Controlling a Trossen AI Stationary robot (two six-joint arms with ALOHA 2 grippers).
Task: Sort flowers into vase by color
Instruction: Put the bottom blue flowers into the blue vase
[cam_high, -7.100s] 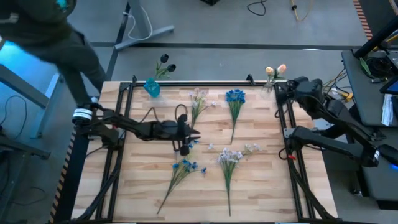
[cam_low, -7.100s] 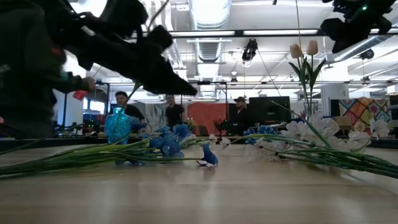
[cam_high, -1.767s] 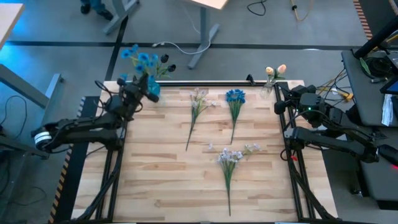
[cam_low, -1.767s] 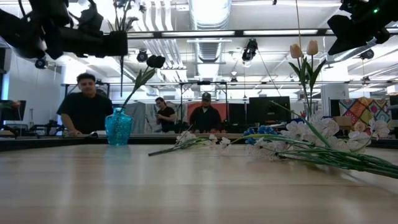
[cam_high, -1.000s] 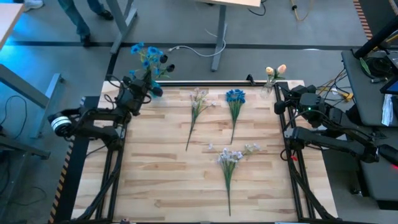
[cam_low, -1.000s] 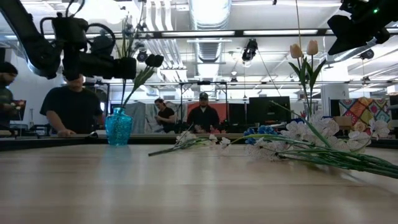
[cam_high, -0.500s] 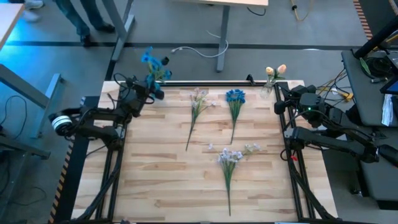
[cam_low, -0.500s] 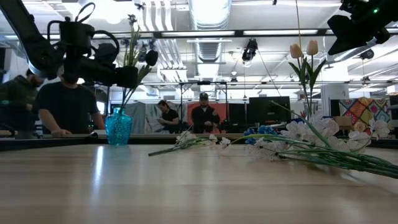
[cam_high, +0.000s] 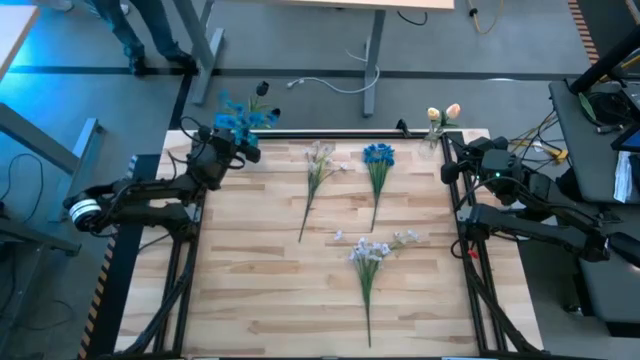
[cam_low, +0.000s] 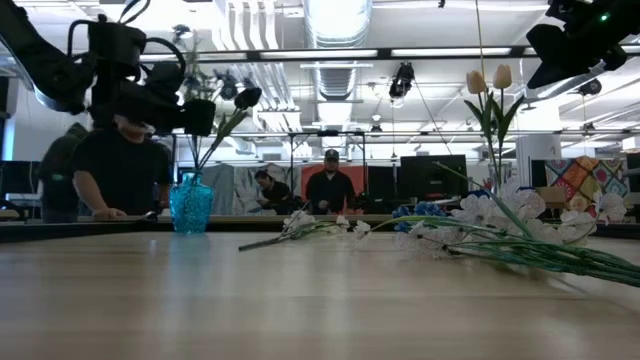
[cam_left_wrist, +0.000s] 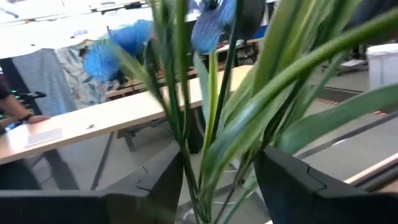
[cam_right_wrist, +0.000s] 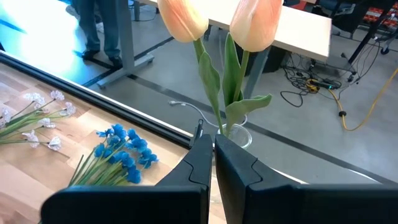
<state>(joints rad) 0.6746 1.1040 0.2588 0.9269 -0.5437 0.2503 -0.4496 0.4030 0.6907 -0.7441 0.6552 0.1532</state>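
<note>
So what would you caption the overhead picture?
Left gripper opens beside blue flowers in the corner vase; three sprigs lie on the table.

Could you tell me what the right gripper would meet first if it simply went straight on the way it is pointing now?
Most likely the peach tulips: in its wrist view the right gripper, fingers shut, points straight at their green stems, where they enter a clear vase. Stems or vase rim first, I cannot say; depth is unclear.

Two dark, near-black arms of jointed segments, left arm (cam_high: 150, 195) with a white-and-silver ring at its elbow, right arm (cam_high: 540, 210) with a small green light near the wrist and a red spot by its base. Thin black cables looped along the links. Matte black, blunt, angular claw fingers (cam_right_wrist: 193, 163).
</note>
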